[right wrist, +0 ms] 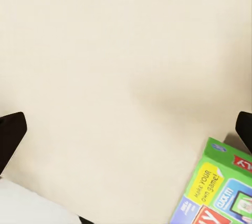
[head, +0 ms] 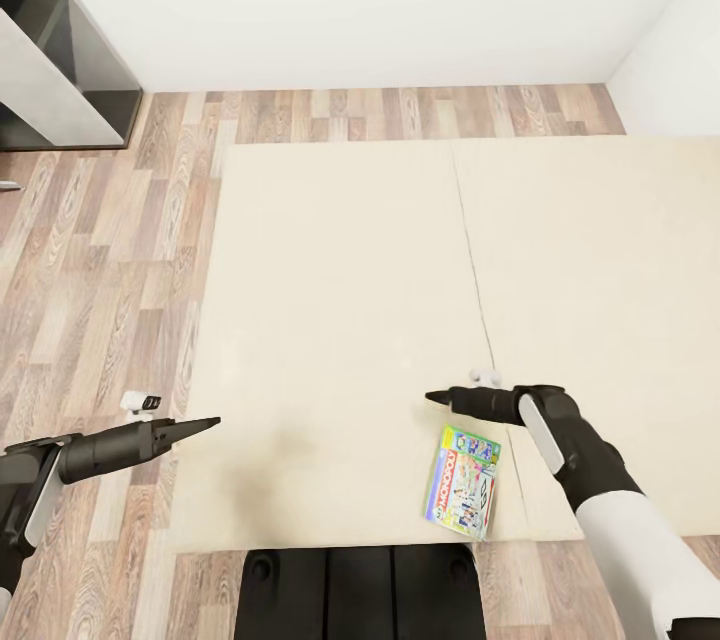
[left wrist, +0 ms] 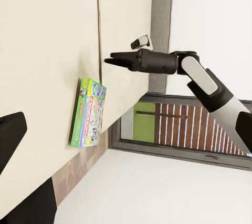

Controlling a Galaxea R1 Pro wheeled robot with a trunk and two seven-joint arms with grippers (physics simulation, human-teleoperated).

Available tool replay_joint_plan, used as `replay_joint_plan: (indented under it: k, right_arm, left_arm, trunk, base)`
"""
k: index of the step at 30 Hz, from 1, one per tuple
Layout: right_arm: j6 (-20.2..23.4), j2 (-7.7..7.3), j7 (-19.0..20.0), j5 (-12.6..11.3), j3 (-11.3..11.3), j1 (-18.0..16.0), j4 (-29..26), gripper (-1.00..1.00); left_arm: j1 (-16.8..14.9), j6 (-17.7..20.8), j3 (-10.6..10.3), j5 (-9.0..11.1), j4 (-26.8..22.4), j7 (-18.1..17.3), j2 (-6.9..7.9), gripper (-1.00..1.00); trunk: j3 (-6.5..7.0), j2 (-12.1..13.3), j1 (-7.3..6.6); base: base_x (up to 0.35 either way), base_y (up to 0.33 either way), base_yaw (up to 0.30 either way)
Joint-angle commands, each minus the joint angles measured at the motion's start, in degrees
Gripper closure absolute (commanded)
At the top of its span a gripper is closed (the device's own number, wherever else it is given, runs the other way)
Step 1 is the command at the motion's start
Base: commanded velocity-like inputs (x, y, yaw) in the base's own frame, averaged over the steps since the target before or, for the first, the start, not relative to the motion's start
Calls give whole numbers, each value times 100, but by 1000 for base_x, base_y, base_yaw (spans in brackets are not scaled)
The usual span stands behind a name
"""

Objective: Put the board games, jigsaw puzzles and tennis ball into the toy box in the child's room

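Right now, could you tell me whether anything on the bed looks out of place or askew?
Only mildly: one board game lies flat at the near edge of the bed, slightly skewed to that edge, beside the right gripper. It looks intact. The mattress shows a thin seam line and nothing damaged or spilled.

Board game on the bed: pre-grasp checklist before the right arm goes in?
1. Board game lying flat near the bed's near edge: ok.
2. Right gripper empty, above the mattress beside the game: ok.
3. Right gripper over the box: not ok, offset from it.
4. Right jaw open: ok.
5. Left gripper away from the box, at the bed's side: ok.
6. Second board game located: not ok.
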Motion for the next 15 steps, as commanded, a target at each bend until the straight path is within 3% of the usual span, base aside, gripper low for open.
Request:
replay_joint_plan:
  k: [1,15]
  right_arm:
    - [67,-7,13,9,6,1,-62,-100]
    - [269,-361,23,-63,-10,9,-273,-100]
  left_arm:
    - [-1,61,0,-3,-1,-22,2,-100]
    - [-2,61,8,-3,-1,-22,11,-100]
  trunk:
    - [-6,-9,3]
    - [-6,-9,3]
  base:
    - [0,0,0]
    - [0,0,0]
